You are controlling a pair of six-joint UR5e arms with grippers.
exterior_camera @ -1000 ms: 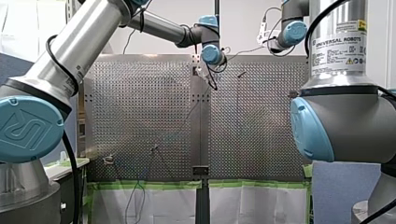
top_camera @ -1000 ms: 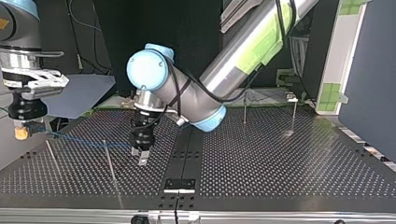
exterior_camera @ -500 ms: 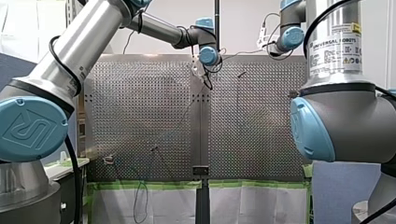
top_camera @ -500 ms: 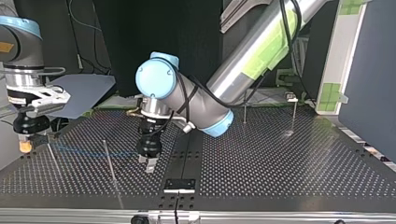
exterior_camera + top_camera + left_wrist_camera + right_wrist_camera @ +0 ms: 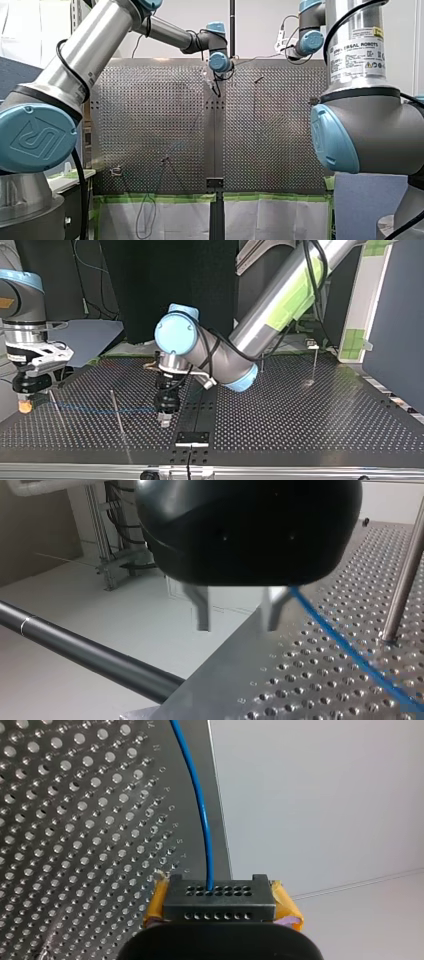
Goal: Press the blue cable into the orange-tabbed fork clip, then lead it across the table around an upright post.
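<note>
Legibly, "UNIVERSAL ROBOTS" arm label (image 5: 361, 48), right claw (image 5: 220, 897) pinching blue cable (image 5: 202, 810), left claw (image 5: 237, 615) spread.

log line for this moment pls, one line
right gripper: shut on blue cable | left gripper: fingers open, low over table, cable beside one finger | cable: stretched between grippers, past upright post

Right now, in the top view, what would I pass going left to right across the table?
My right gripper, shut on the cable → first post → second post → my left gripper → third post → fourth post.
</note>
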